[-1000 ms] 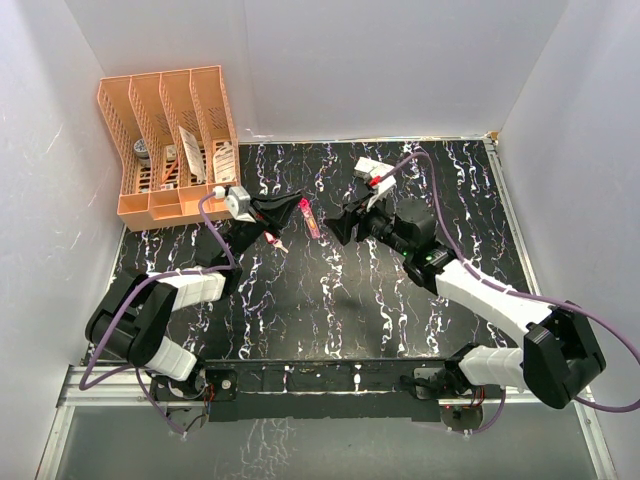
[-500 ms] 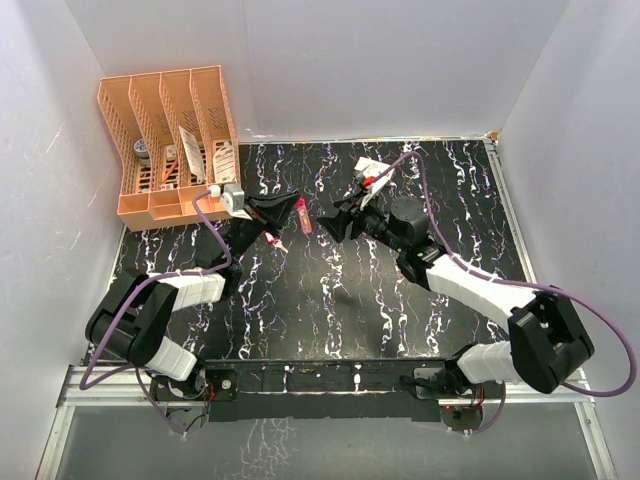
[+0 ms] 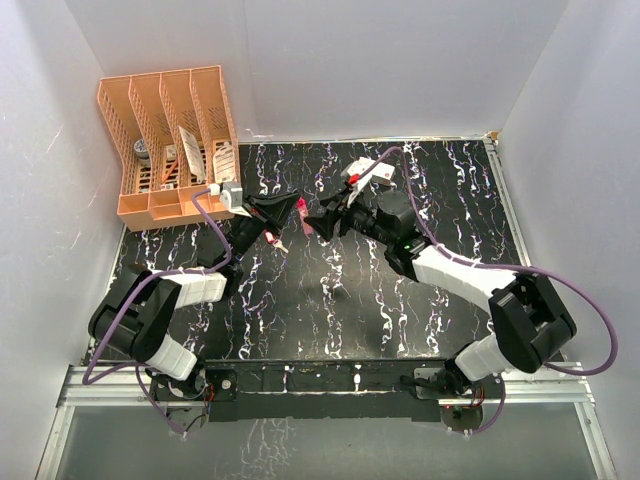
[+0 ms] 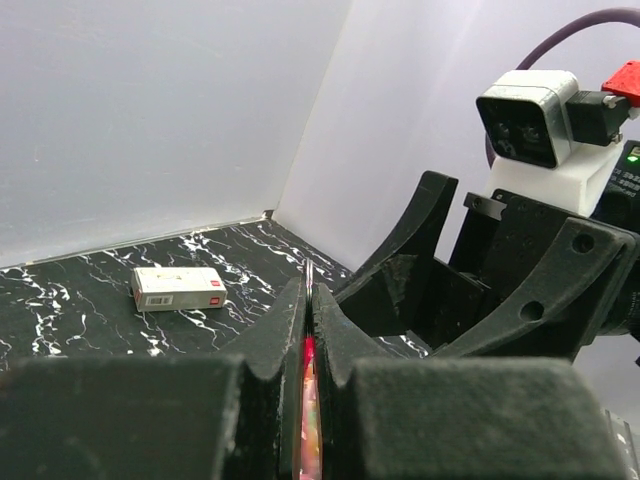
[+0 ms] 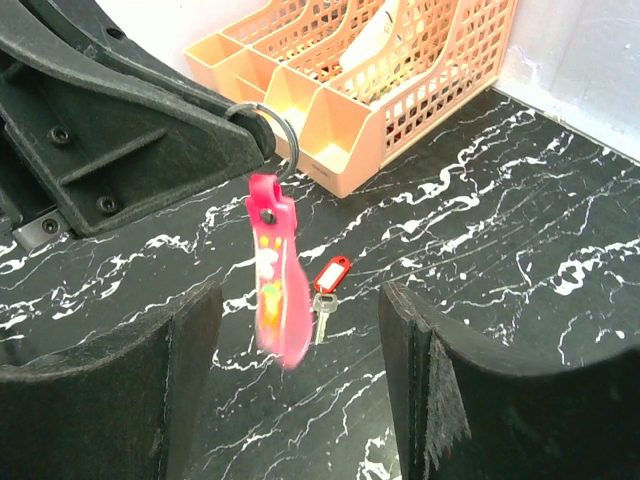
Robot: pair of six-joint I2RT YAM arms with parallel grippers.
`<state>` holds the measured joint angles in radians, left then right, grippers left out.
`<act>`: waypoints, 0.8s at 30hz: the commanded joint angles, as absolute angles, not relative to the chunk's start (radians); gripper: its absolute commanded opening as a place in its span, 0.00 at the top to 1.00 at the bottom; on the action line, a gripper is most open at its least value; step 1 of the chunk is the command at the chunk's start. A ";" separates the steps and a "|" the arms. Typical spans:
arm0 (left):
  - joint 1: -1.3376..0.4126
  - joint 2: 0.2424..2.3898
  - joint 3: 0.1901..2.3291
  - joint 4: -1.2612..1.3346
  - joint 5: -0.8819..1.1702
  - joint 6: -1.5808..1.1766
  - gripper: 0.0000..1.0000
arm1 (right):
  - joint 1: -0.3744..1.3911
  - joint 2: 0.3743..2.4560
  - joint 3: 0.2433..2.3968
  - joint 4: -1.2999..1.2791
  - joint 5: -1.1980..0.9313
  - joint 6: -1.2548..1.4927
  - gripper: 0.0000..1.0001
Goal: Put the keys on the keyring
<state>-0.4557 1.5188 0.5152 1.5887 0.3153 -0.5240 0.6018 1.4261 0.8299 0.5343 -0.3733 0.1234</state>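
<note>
My left gripper (image 3: 284,208) (image 4: 309,300) is shut on the keyring (image 5: 282,133), a thin metal ring held above the table. Its pink tag (image 5: 275,265) (image 3: 301,210) hangs down, blurred at the lower end. The keys lie on the black marbled table beneath it: a red tag with a white label touching a pale metal key (image 5: 321,310), also seen from above (image 3: 277,241). My right gripper (image 3: 318,222) (image 5: 300,320) is open and empty, facing the left gripper. The tag hangs just in front of the gap between its fingers (image 5: 190,350).
An orange mesh file organizer (image 3: 170,140) (image 5: 400,80) stands at the back left, just behind the left gripper. A white rectangular box with red marks (image 4: 178,288) lies on the table toward the back wall. White walls enclose the table on three sides.
My right gripper has moved left, closing in on the hanging pink tag. The left gripper has stayed shut on the ring and has barely moved.
</note>
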 commanded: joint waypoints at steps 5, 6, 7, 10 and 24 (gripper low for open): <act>-0.465 1.525 0.538 1.786 0.299 -0.570 1.00 | 0.625 1.488 0.907 0.663 -0.399 0.082 0.38; -0.466 1.527 0.538 1.786 0.299 -0.574 1.00 | 0.627 1.494 0.912 0.667 -0.397 0.079 0.38; -0.466 1.528 0.539 1.786 0.299 -0.577 1.00 | 0.629 1.500 0.916 0.668 -0.397 0.076 0.39; -0.470 1.534 0.541 1.785 0.299 -0.590 1.00 | 0.635 1.509 0.918 0.688 -0.382 0.062 0.39; -0.487 1.536 0.537 1.785 0.285 -0.620 1.00 | 0.643 1.559 0.929 0.795 -0.360 0.037 0.45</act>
